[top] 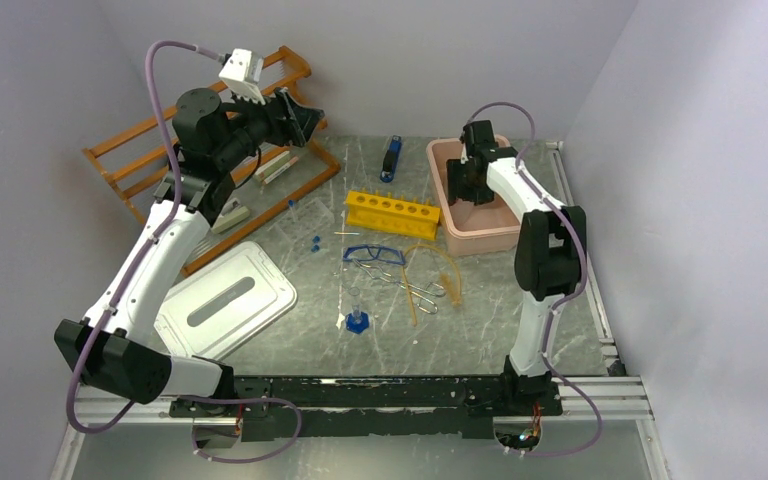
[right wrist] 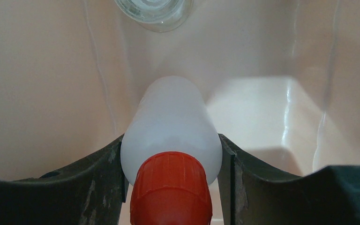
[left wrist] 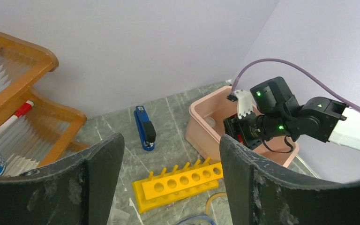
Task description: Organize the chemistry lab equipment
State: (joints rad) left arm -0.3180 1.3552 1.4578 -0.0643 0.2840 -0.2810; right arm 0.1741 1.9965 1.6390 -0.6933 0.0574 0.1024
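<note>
My right gripper [right wrist: 171,154] is opening around the red-capped clear squeeze bottle [right wrist: 171,117] inside the pink bin [right wrist: 37,84]. In the top view that gripper [top: 465,185] reaches down into the bin [top: 480,238]. My left gripper [top: 305,118] is open and empty, raised at the back left over the wooden rack [top: 150,150]. Blue-framed goggles [top: 373,254], metal tongs [top: 412,290], yellowish tubing [top: 445,272] and a small blue-capped vial [top: 357,320] lie mid-table. Clear tubes [top: 308,212] lie left of the yellow tube rack [top: 392,213].
A blue stapler [top: 391,157] lies behind the yellow rack [left wrist: 178,183]. A white tray lid [top: 225,298] lies front left. A clear glass item [right wrist: 152,11] sits in the bin's far end. A red-tipped white stick [left wrist: 14,117] lies on the wooden rack.
</note>
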